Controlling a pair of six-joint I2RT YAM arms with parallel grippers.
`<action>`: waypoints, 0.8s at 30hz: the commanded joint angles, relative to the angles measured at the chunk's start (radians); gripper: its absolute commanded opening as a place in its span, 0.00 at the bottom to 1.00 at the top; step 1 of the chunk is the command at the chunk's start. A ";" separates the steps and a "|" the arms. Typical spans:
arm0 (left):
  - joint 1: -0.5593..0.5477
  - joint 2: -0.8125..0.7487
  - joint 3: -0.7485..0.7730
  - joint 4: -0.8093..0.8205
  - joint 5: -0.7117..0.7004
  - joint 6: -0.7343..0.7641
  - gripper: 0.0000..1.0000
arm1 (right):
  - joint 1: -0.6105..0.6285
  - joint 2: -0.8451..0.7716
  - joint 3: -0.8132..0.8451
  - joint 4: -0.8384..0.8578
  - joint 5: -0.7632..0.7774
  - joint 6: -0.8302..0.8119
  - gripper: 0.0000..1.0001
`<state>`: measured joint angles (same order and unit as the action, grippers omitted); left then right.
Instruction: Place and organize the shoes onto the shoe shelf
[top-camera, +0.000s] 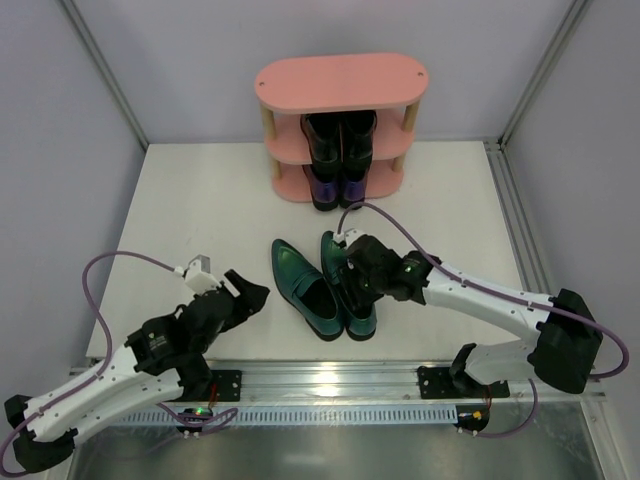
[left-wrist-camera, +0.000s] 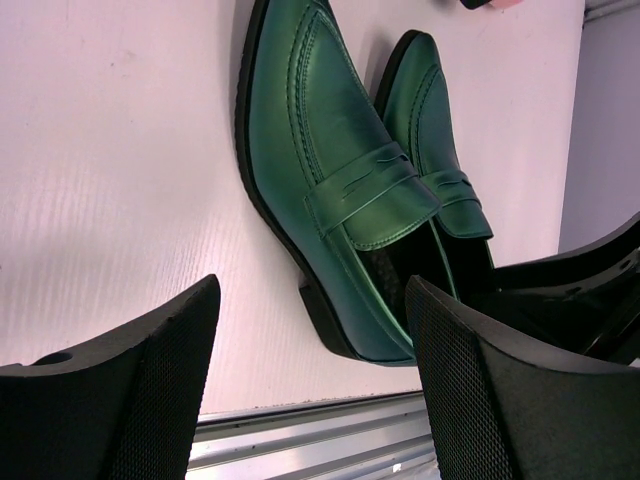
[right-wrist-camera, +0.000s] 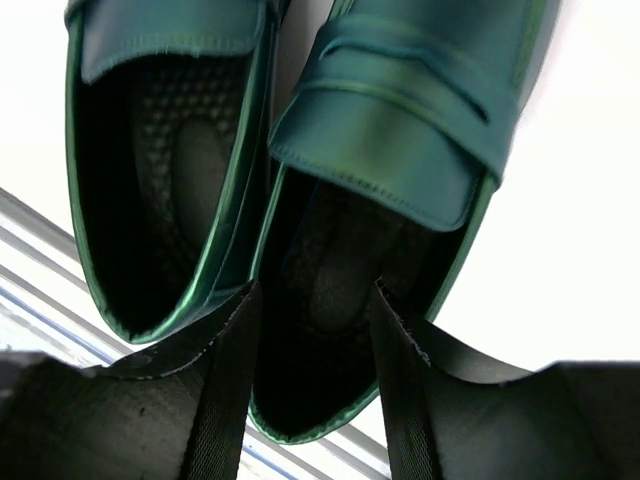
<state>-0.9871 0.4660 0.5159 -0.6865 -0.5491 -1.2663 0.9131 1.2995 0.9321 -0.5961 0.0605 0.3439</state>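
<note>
White table (top-camera: 190, 200), pink shoe shelf (top-camera: 340, 82) at back – teal loafers (top-camera: 300, 285) paired mid-table. Right gripper (right-wrist-camera: 315, 300) apart over right loafer's heel opening, lining up pick; left gripper (left-wrist-camera: 312, 300) wide apart, waiting nearby.

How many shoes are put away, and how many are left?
Done: the black pair and the purple pair sit on the lower two boards of the pink shelf. In hand: the right end effector hangs open over one green shoe, not gripping it yet. Left: both green shoes lie on the table, the left end effector open beside them.
</note>
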 joint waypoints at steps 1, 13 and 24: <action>0.002 -0.026 -0.013 -0.031 -0.063 -0.024 0.74 | 0.039 -0.020 -0.024 -0.048 0.016 0.000 0.49; 0.002 -0.035 0.007 -0.064 -0.080 -0.027 0.74 | 0.098 -0.074 -0.039 -0.090 0.131 0.061 0.49; 0.002 -0.035 0.006 -0.070 -0.087 -0.028 0.74 | 0.101 -0.149 -0.029 -0.082 0.001 0.033 0.53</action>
<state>-0.9871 0.4370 0.5114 -0.7536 -0.5858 -1.2797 1.0061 1.1625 0.8845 -0.6827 0.1219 0.3920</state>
